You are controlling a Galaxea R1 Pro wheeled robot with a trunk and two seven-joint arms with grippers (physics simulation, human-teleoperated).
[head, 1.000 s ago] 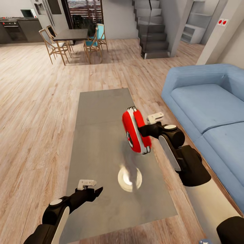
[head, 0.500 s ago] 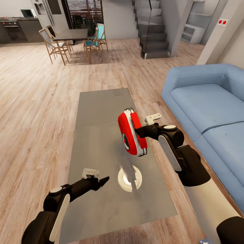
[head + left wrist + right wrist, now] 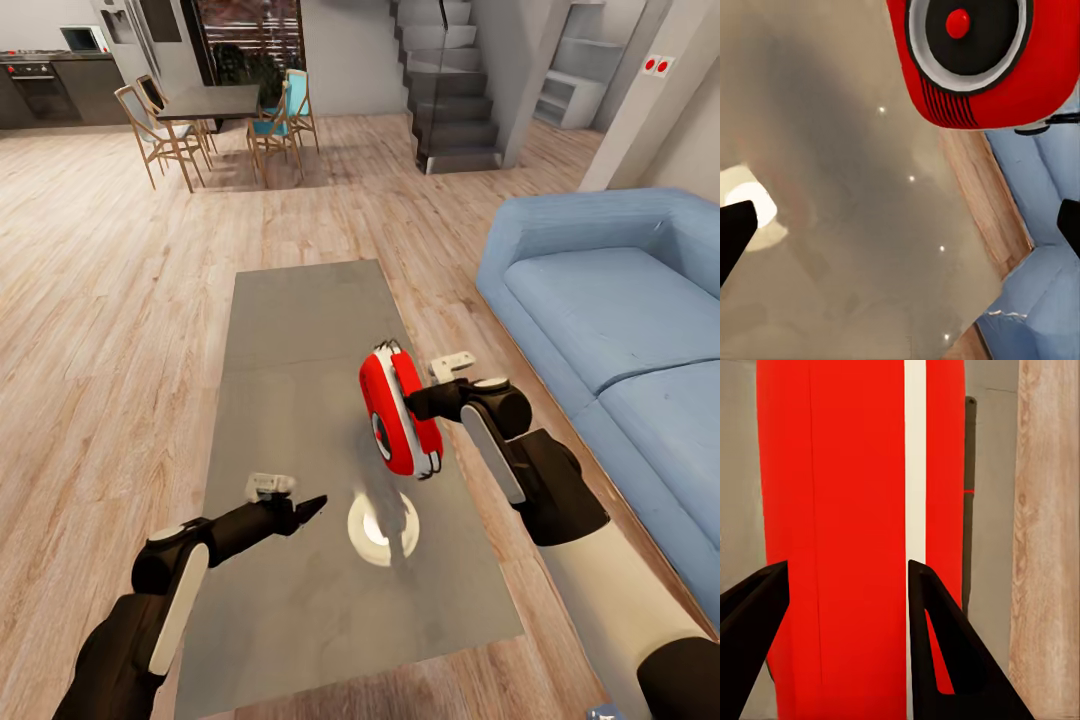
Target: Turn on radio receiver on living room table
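above the table (image 3: 300,330), right hand (image 3: 418,402) grips radio receiver (image 3: 398,412).

We see the radio receiver (image 3: 400,412) held up in the air above the table (image 3: 290,400), clear of its top, standing on edge and tilted. Its body is glossy red with a white band along the edge, and a thin wire handle arcs over its top. In the left wrist view its face (image 3: 971,37) shows a round black dial ringed in white with a red knob at the centre and dark grille lines below. The table is long, low and rectangular, its glossy grey-taupe top mirroring a bright lamp, on the living room's light wood plank floor (image 3: 100,330)
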